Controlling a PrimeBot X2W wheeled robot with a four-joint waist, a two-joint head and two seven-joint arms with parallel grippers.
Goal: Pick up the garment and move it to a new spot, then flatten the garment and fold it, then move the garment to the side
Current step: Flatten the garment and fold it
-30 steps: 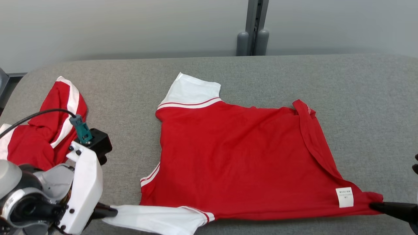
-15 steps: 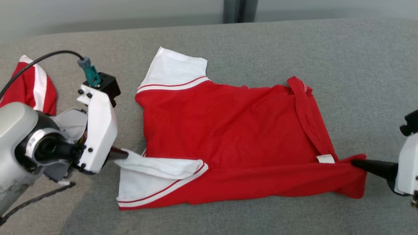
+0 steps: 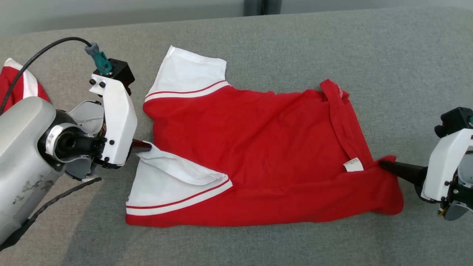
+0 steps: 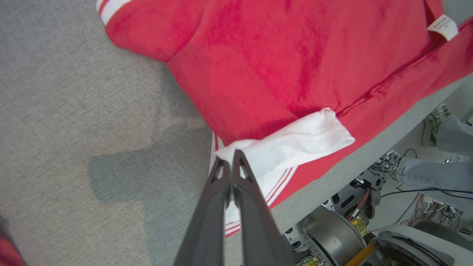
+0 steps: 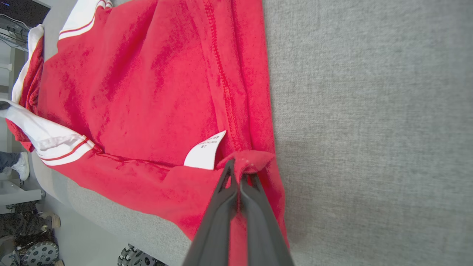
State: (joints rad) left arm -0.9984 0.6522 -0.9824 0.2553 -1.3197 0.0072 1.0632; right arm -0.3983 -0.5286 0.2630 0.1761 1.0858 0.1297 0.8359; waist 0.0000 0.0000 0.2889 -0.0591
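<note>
On the grey table [image 3: 406,55] the red garment [image 3: 258,147] lies spread between the left gripper [image 3: 147,147] — closed tight on its white sleeve [image 3: 173,168] — and the right gripper [image 3: 385,164], clamped on the hem corner [image 5: 247,159] beside the label [image 3: 353,165]

The left gripper [image 3: 147,146] pointed to the right, its two fingers pressed together on a white part of the garment [image 3: 258,147]. Its grey forearm [image 3: 20,147] lay at the lower left. The right gripper [image 3: 385,164] pointed left, fingers closed on a red corner.
</note>
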